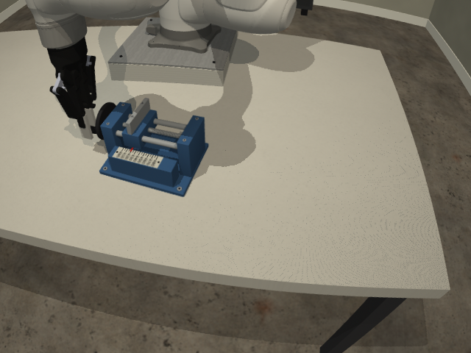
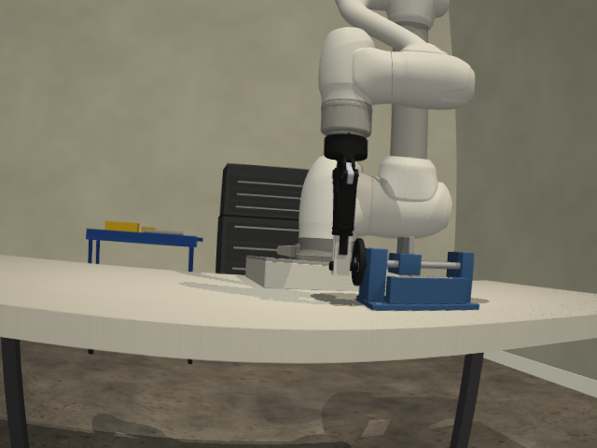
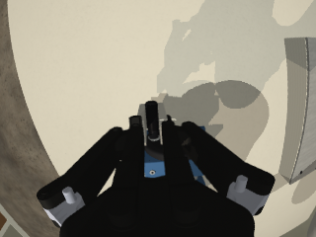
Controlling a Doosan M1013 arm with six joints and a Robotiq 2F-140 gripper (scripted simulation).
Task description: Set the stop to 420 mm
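Pointing straight down, the hand [image 2: 343, 264] pinches the handwheel [image 2: 358, 267] crank, nearly closed.

Arm [image 2: 409, 77]: glossy off-white, fat rounded links, bulbous joint housings; ribbed pale-grey band at the wrist end. Foot flange grey, bolted onto a grey square base plate [image 1: 121, 56] with dark corner screws. Black round collar, then black gripper [image 2: 343, 260], angular linkages, small white-and-blue side fitting; pale finger pads [image 1: 87, 123]; the vise's blue end block, with one screw, visible between linkages.
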